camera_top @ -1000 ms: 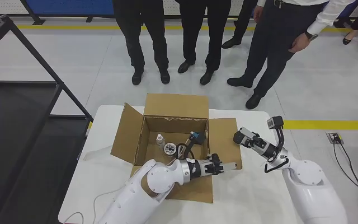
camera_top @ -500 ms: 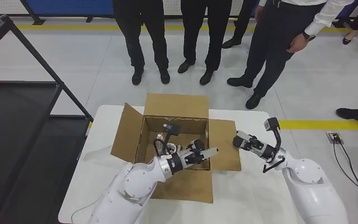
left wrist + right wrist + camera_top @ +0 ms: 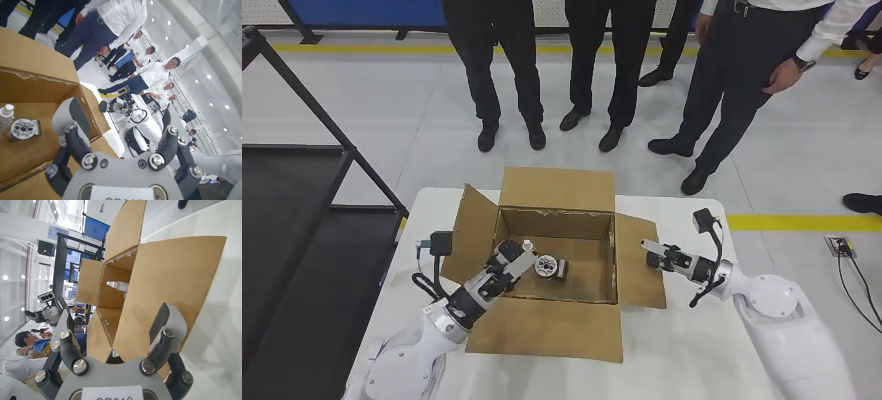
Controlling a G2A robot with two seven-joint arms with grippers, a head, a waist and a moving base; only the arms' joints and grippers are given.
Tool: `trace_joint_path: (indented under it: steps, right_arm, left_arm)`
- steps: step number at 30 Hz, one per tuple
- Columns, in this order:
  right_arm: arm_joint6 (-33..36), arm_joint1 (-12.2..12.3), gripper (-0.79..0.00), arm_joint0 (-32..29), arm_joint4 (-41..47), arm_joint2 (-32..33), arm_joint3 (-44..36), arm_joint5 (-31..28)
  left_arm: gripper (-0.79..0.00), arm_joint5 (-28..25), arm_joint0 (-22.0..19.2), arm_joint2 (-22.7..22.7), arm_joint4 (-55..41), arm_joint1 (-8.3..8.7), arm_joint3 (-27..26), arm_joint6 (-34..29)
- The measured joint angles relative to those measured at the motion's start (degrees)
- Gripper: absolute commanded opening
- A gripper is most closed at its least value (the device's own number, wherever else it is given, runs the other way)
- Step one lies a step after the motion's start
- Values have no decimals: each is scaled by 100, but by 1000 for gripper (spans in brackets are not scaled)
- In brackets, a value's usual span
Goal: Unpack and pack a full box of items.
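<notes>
Top view. An open cardboard box [image 3: 557,188] stands at the centre of the frame on a white table [image 3: 692,350], with its four flaps folded outward.

Two items rest on the box floor. A small clear spray bottle [image 3: 528,246] with a white cap stands in the left part of the interior, close to the left wall. A round machined metal part [image 3: 547,266] with holes in its face lies just beside the bottle, towards the centre of the frame. The right half of the floor shows bare cardboard.

The left gripper [image 3: 512,250] enters from the lower left of the frame and sits at the box's left wall, just beside the bottle. Whether it touches the bottle cannot be told.

Left wrist view. The fingers [image 3: 75,111] of the left gripper are spread wide with nothing between them. The bottle and the metal part lie beyond them inside the box.

Top view. The right gripper [image 3: 650,250] hangs over the box's right flap, right of centre in the frame, pointing towards the box opening.

Right wrist view. The fingers [image 3: 166,321] of the right gripper are likewise spread wide and hold nothing. The flap lies below them, and the bottle shows past it inside the box.
</notes>
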Motion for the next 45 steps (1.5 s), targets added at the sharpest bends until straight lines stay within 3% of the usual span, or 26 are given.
trace_joint_path:
  steps: [9, 17, 20, 24, 30, 36, 45]
  right_arm:
    - [-177, -64, 0, 142, -321, -377, 33, 332]
    - [-401, -73, 0, 139, -343, -401, -105, 375]
    - [-664, -53, 0, 64, -592, -360, -500, 452]
    - [-1043, -40, 0, 5, -1498, -517, -1377, 982]
    - [-931, -112, 0, 274, -2599, -1102, -2241, 1738]
    - [-875, -302, 0, 861, -2865, -1791, -2053, 2029]
    - [-884, -307, 0, 875, -2852, -1799, -2038, 2028]
  left_arm:
    - [0, -273, 752, -808, -422, 72, -414, 132]
    - [0, -479, 849, -940, -566, 115, -342, -101]
    - [0, -476, 936, -1031, -590, 120, -346, 45]
    - [0, -542, 1144, -1244, -722, 133, -344, 153]
    - [0, -562, 1438, -1463, -896, 146, -327, 254]
    - [0, -567, 1667, -1679, -979, 157, -269, 349]
    - [0, -574, 1751, -1751, -1040, 166, -280, 270]
